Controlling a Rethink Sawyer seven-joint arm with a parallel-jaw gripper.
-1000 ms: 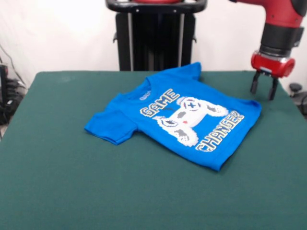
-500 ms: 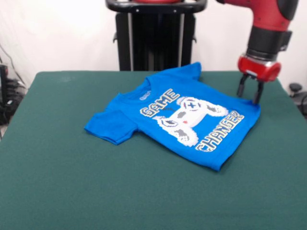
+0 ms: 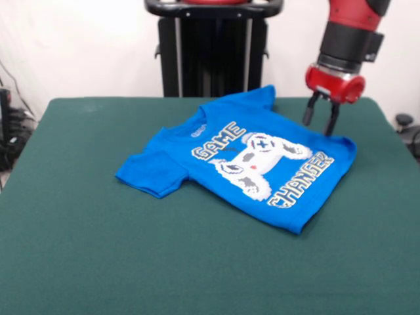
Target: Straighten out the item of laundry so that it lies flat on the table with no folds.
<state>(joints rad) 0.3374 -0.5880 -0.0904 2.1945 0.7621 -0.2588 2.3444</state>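
The item of laundry, a bright blue T-shirt point(image 3: 249, 161), lies face up near the middle of the green table point(image 3: 98, 249), showing a white game controller and "GAME CHANGER" lettering. One sleeve sticks out at the left and the other points toward the far edge. The shirt looks mostly spread, with its edges slightly lifted. My gripper point(image 3: 319, 122) hangs open just above the shirt's far right edge, its two dark fingers apart with nothing between them.
A black stand point(image 3: 213, 52) rises behind the table's far edge. Cables and gear point(image 3: 13, 131) lie off the left side, and a dark object point(image 3: 405, 122) sits off the right side. Green cloth stretches wide in front of the shirt.
The gripper has travelled left, from beyond the shirt's right corner to above its far right edge. The shirt has not moved.
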